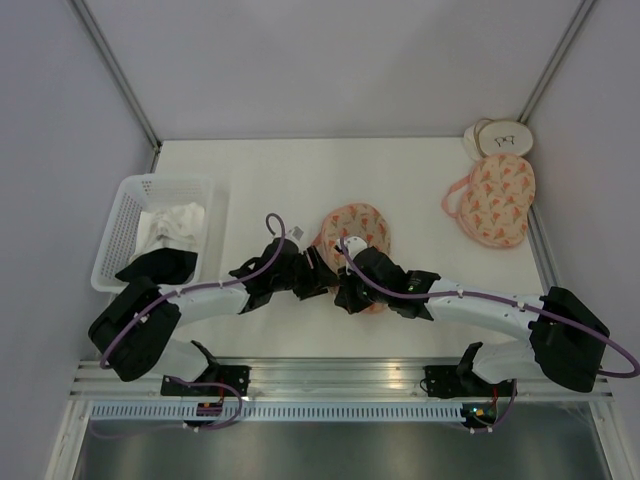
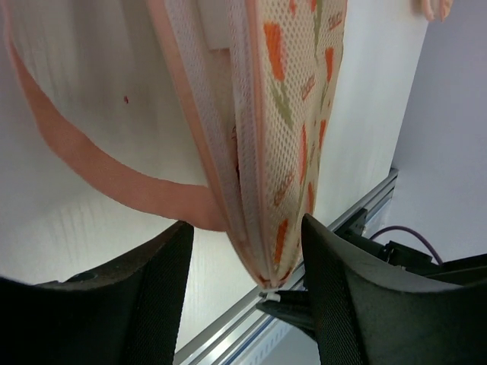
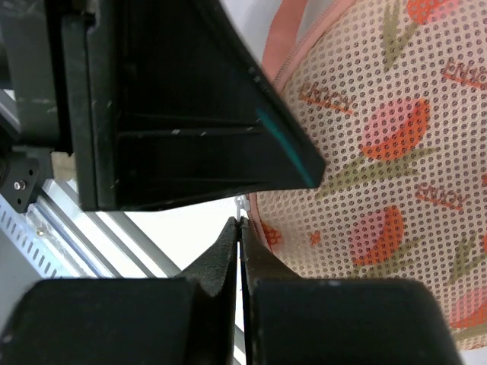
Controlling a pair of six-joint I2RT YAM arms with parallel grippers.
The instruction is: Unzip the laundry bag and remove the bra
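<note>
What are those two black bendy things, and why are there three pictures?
They are two robot arms on a white table, each ending in a pincer. One picture looks down from above; the other two come from little cameras on the wrists. The left pincer is open, with the edge of the laundry bag between its fingers. The right pincer is shut at a small metal piece on the bag's zip edge. Also there: a white basket with clothes, another printed pouch, and a white round thing in the corner.

Bright, even light falls from overhead on the white flat table (image 1: 300, 170), with soft shadows (faint beneath the arms). Both wrist views are sharp on mesh, their dark foregrounds blurred.
</note>
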